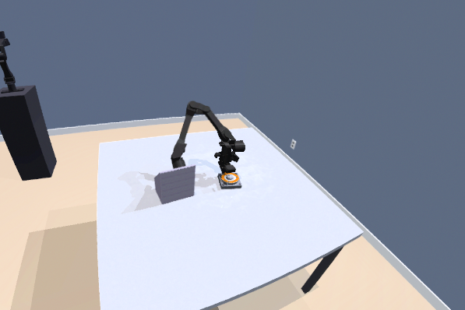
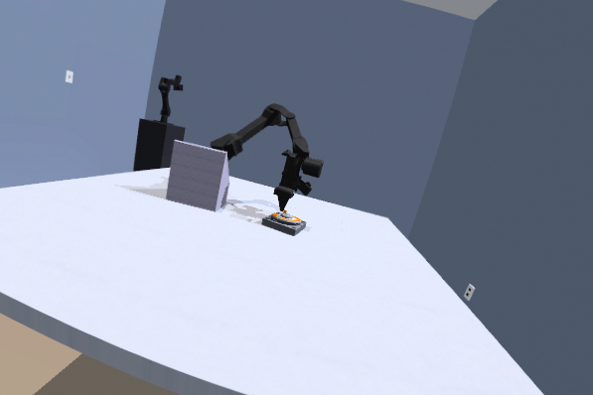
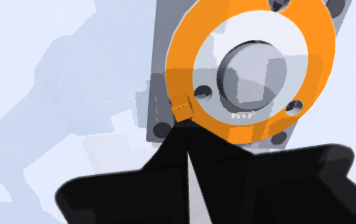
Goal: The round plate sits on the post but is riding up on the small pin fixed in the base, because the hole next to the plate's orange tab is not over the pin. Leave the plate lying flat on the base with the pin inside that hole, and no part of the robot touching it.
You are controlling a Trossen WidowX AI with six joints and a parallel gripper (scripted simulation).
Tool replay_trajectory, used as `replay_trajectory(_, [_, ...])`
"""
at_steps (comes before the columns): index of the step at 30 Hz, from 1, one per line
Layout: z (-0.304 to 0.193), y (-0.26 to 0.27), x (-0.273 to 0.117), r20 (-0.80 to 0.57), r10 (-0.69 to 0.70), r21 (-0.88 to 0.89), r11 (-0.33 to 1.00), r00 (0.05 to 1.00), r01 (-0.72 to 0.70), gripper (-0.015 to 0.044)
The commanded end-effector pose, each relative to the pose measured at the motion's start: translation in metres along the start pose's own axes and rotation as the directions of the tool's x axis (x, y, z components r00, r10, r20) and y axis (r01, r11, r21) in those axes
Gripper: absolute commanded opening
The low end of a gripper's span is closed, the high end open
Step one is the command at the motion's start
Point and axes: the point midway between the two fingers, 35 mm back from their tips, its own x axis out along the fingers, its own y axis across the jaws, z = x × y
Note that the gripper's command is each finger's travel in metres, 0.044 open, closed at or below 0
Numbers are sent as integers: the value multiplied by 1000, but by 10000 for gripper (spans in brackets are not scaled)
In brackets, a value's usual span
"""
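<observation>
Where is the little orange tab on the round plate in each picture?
Top view: too small to pick out; only the plate's orange ring shows, below the gripper.
Exterior view: also too small; the orange ring lies under the gripper's tip.
Wrist view: the orange tab sits left of centre, right at the tips of the shut gripper.
Shared landmark: the grey base under the plate.

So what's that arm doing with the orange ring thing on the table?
The arm's gripper, fingers shut and holding nothing, has its tip against the small orange tab on the round plate. The plate sits around the central post on the grey base. It looks to be nudging the tab to rotate the plate.
</observation>
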Motion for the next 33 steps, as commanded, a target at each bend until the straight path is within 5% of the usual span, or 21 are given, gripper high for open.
replay_trajectory(1, [7,3,0,5,4,-5,1000,1000,-4,0])
replay_trajectory(33, [35,8,-1,6,4,-6,1000,1000,-4,0])
